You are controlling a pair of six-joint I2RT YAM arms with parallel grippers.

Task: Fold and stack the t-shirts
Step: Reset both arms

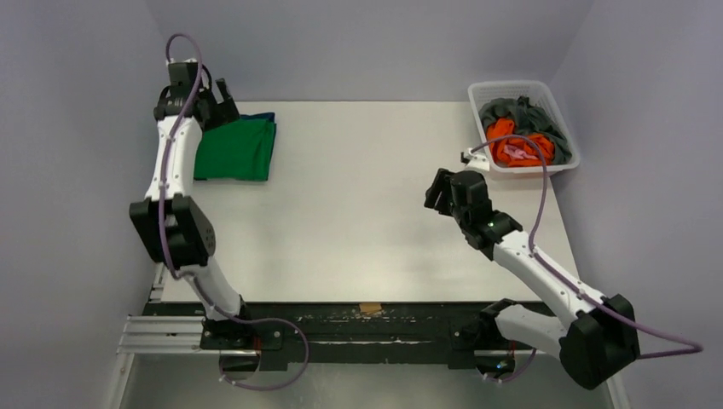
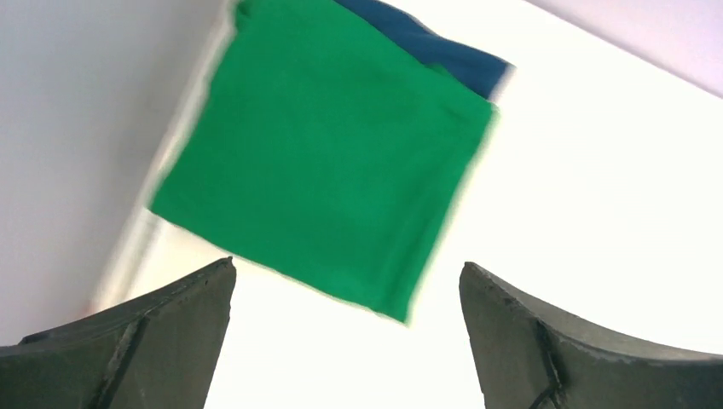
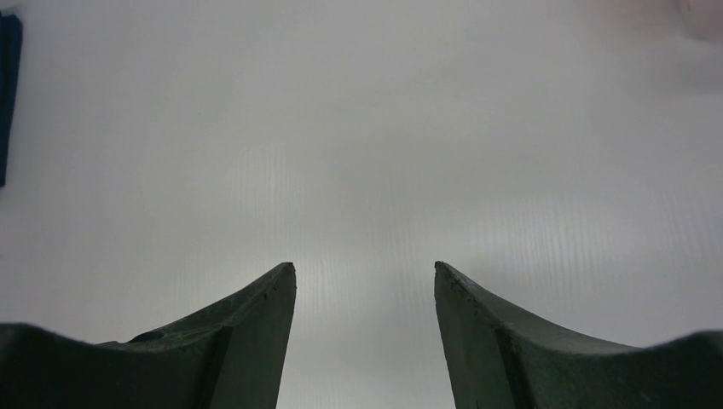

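Note:
A folded bright green t-shirt (image 1: pixel 234 150) lies at the table's far left on top of a folded navy blue t-shirt (image 1: pixel 261 117), of which only an edge shows. In the left wrist view the green shirt (image 2: pixel 320 158) covers the navy one (image 2: pixel 443 55). My left gripper (image 1: pixel 223 100) hovers above the stack's far left corner, open and empty (image 2: pixel 347 277). My right gripper (image 1: pixel 439 189) is open and empty (image 3: pixel 365 268) over the bare table right of centre. Orange (image 1: pixel 518 146) and grey (image 1: pixel 511 111) t-shirts lie crumpled in a basket.
A white plastic basket (image 1: pixel 564 119) stands at the table's far right corner. Grey walls close in the table on the left, back and right. A black rail (image 1: pixel 367 328) with both arm bases runs along the near edge.

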